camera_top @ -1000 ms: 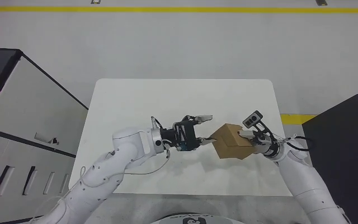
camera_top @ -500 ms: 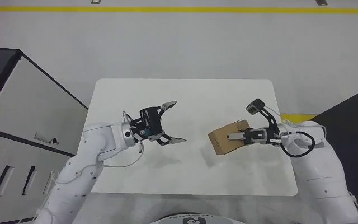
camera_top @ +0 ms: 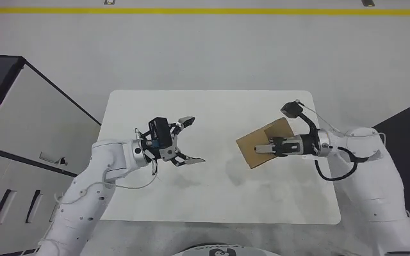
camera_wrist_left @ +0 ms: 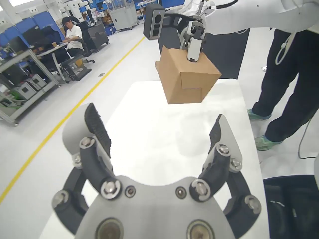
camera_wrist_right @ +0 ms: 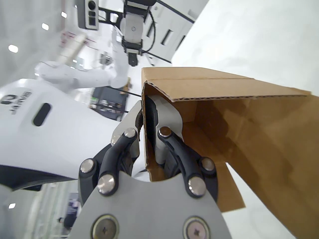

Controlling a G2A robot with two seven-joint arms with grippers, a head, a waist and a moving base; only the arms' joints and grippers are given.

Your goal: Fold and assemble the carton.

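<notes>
A brown cardboard carton [camera_top: 264, 142] hangs above the right half of the white table [camera_top: 211, 109]. My right gripper [camera_top: 262, 149] is shut on one of its walls, one finger inside and one outside. In the right wrist view the carton [camera_wrist_right: 239, 115] shows an open end with a flap, clamped by the right gripper [camera_wrist_right: 147, 118]. The left wrist view shows the carton [camera_wrist_left: 187, 78] lifted, its near end closed by folded flaps. My left gripper [camera_top: 191, 139] stands open over the table's left half, well apart from the carton; its fingers [camera_wrist_left: 96, 125] hold nothing.
A light grey cabinet [camera_top: 19, 128] stands left of the table and a black unit [camera_top: 384, 153] at its right. A person's legs [camera_wrist_left: 281, 85] are beside the table's right side. A yellow floor line [camera_top: 205, 10] runs behind.
The left gripper has let go of the carton and drawn back to the left, open. The right arm has turned the carton, swinging it outward.
</notes>
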